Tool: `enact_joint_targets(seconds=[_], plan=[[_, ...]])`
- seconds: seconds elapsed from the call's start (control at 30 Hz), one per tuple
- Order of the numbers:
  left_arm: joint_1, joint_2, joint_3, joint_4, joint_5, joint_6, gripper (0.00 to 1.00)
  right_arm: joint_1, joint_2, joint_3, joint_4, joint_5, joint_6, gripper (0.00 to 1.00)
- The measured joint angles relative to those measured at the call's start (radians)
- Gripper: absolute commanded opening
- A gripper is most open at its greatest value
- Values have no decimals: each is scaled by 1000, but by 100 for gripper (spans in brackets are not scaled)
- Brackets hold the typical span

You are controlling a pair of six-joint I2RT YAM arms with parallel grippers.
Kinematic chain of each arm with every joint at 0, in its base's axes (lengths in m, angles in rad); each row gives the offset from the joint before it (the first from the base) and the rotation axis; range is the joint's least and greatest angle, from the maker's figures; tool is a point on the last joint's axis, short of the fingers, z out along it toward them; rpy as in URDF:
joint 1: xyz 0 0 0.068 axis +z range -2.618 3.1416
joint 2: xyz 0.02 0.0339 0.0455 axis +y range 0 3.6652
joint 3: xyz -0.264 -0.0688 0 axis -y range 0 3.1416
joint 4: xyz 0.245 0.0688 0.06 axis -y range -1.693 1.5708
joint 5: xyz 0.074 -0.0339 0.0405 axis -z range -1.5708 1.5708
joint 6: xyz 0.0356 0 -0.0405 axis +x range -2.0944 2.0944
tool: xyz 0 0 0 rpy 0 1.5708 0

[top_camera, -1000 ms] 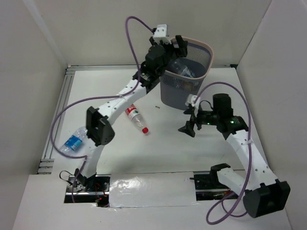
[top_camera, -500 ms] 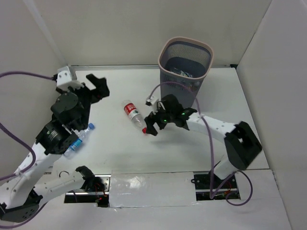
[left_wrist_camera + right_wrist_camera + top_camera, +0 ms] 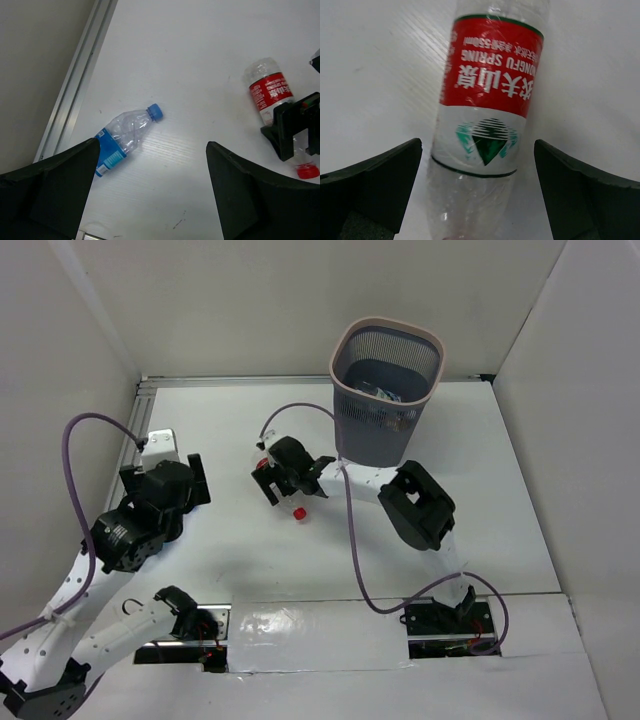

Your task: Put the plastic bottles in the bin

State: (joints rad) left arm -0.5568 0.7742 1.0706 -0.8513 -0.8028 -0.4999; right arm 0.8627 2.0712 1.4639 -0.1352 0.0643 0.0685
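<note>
Right hand [image 3: 477,192], fingers apart on either side of the red-label bottle [image 3: 489,95] lying mid-frame on the surface [image 3: 480,460], long axis crosswise to the closing line, cap toward lower edge; left hand [image 3: 150,195], also apart, hangs above the blue-label bottle [image 3: 120,140].

Red-label bottle [image 3: 487,125] between right claw [image 3: 477,145] fingers, gap each side; rail [image 3: 75,85] near blue-label bottle [image 3: 125,137].

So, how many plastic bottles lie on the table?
2: the blue-label bottle near the left rail, the red-label bottle centrally, under the right pincer. More may hide in the bin.
</note>
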Motion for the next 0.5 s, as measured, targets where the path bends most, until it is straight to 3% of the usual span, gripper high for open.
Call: enact_joint_targets(seconds=[0.13,0.17,0.2,0.23,0.3,0.5], plan=[[37,15,-39,7,-2,34,100,-1,51,5,-15,52,-3,93],[52,17,-53,19,1,53,100,-2,61,10,-17,53,-7,86],[69,20,-69,30,7,68,100,-5,66,14,-16,48,-9,69],[89,24,-80,42,16,85,100,-8,68,20,-17,45,-19,59],[138,39,-94,69,40,123,100,-13,67,29,-18,26,-37,45],[345,104,-109,158,194,222,100,-75,48,137,-146,-209,-136,29]])
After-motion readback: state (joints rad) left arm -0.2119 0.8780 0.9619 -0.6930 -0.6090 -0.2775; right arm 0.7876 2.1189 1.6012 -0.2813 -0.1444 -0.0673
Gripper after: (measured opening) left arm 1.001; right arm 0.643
